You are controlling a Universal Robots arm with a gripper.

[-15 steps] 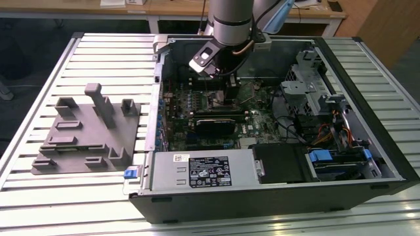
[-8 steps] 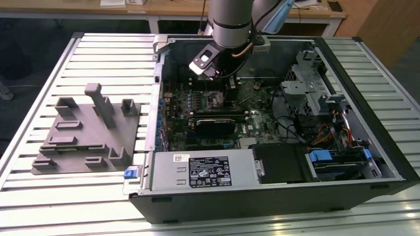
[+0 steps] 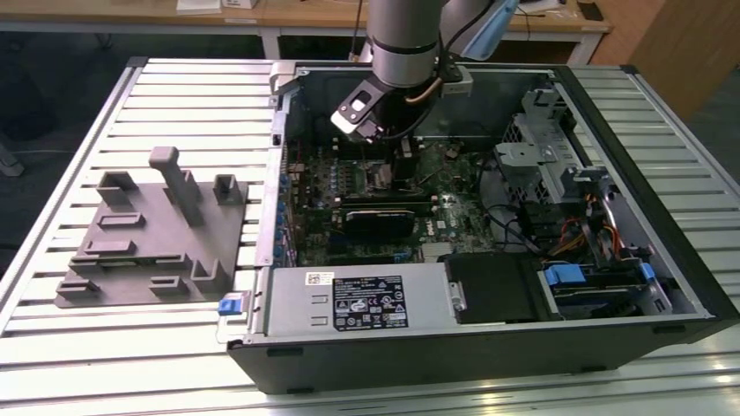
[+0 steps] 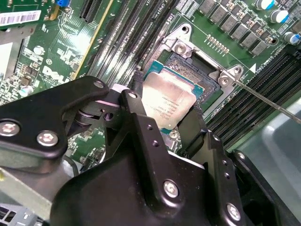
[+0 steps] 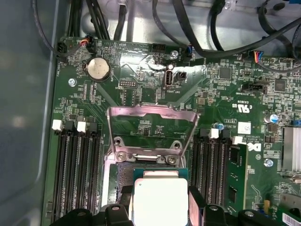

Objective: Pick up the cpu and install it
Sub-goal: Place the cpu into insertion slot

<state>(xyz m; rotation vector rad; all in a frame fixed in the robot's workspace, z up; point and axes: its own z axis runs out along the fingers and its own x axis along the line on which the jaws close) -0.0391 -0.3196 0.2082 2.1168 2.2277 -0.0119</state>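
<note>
Second wrist view: cpu between fingers

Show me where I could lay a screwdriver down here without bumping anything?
The table is bare beyond and before the fixture plate, and on the exterior view's right of the case. Inside the case it is crowded: the gripper holds the cpu over the socket.

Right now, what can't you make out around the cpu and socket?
- Socket contacts: hidden under the cpu in both wrist views; seating unreadable.
- One edge of the cpu: cut off by the picture edge in the first wrist view, between the pincer tips.
- Exterior view: the arm's wrist covers the socket area.
</note>
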